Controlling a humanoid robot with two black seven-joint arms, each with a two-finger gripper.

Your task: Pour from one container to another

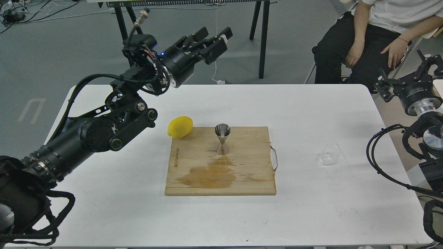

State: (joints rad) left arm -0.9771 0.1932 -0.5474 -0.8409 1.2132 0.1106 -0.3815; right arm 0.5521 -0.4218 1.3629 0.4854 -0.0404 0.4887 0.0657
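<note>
The seated person is cut off by the top and right edges, head and shoulders out of sight. The right gripper sits at the right edge, its fingers spread wide open. The glass cup is so clear that whether it stands or lies tipped, or holds anything, cannot be told. The far table shows legs and a strip of its top edge.
</note>
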